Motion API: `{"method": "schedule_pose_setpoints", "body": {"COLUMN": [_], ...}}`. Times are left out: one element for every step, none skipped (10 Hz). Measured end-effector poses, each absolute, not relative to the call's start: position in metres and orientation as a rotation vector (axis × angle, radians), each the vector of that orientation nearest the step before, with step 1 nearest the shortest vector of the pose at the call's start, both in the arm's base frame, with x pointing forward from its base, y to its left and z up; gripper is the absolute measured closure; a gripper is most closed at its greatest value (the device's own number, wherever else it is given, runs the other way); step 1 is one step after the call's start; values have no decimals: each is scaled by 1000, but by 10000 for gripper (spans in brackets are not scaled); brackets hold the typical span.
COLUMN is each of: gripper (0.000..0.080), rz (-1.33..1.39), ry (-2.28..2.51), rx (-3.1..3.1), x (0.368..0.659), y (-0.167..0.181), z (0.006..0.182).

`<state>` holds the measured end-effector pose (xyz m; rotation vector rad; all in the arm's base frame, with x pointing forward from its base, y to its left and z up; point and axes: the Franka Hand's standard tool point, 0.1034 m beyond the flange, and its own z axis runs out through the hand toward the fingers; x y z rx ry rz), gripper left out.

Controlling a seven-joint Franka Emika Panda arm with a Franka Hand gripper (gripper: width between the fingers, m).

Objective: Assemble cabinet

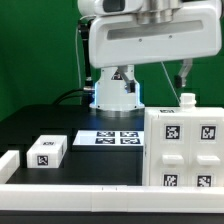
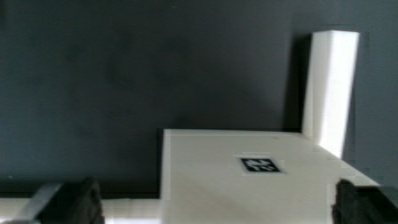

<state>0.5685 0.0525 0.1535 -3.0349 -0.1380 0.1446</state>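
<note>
The cabinet (image 1: 185, 150) is a large white boxy case with several square tags and stands at the exterior view's right. My gripper (image 1: 183, 74) hangs above its back edge, in plain view. In the wrist view the gripper (image 2: 217, 205) is open wide, with its dark fingertips (image 2: 71, 202) far apart. A white face with one tag (image 2: 262, 166) lies between them, untouched. A narrow white upright piece (image 2: 331, 90) rises beside that face. I cannot tell whether this face belongs to the cabinet.
A small white single-tag block (image 1: 47, 150) lies at the exterior view's left. The marker board (image 1: 112, 138) lies in the middle before the arm's base (image 1: 117, 95). A white bar (image 1: 8, 163) and a white front rail (image 1: 80, 186) edge the black table.
</note>
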Motion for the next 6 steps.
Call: {"method": "schedule_pose_setpoints", "body": {"gripper": [150, 150, 150, 150, 150, 150], "rz": [144, 145, 145, 146, 134, 111], "ry": [-143, -144, -144, -144, -155, -118], "rx": [-3033, -3033, -3033, -3033, -3031, -3041], "x": [569, 569, 568, 568, 567, 558], "y": [55, 55, 55, 55, 50, 26], "z": [153, 153, 153, 153, 150, 140]}}
